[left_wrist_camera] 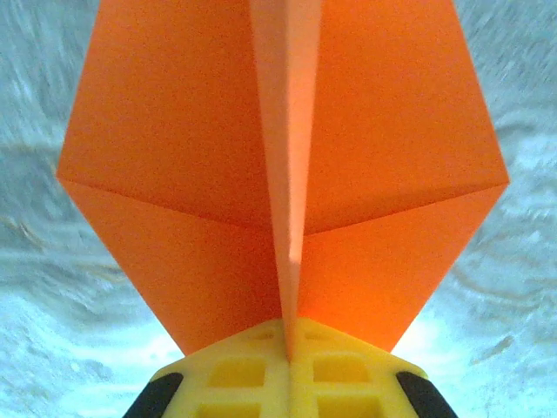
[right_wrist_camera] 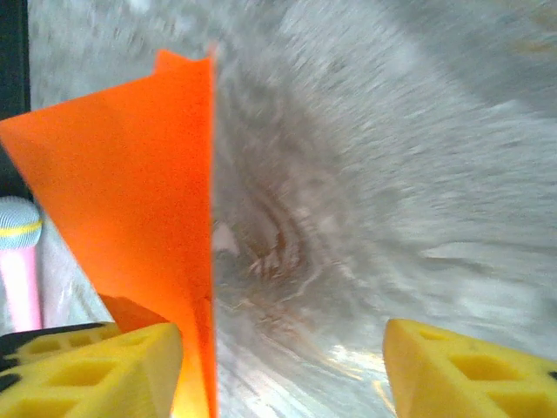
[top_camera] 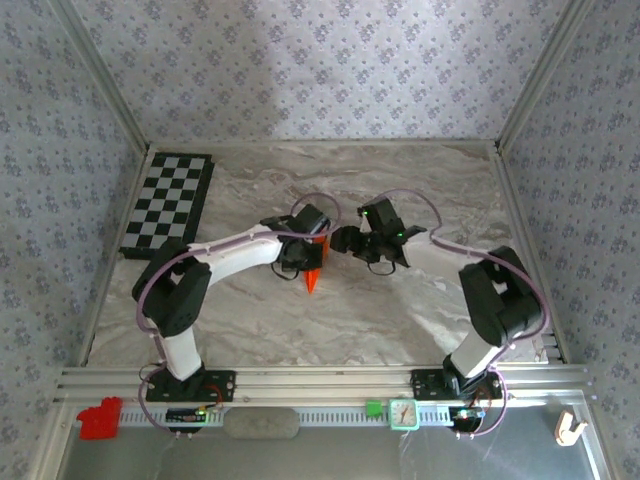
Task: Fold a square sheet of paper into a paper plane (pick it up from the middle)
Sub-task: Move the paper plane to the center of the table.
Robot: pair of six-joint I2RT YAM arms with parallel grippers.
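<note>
Two tools over worktop [top_camera: 430, 190]. Left tool [left_wrist_camera: 290, 344] clamped on plane [left_wrist_camera: 174, 174] at centre crease, wings splayed. Right tool [right_wrist_camera: 283, 353] with jaws parted, wing beside one jaw. Right tool best drawn clear sideways, wing untouched; left grip best held firm.

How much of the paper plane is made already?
Most of it, it seems. The paper plane already shows a centre crease and two folded wings. The left gripper is shut on its centre fold; the right gripper is open beside it. Left: maybe final creases and setting it on the table.
</note>
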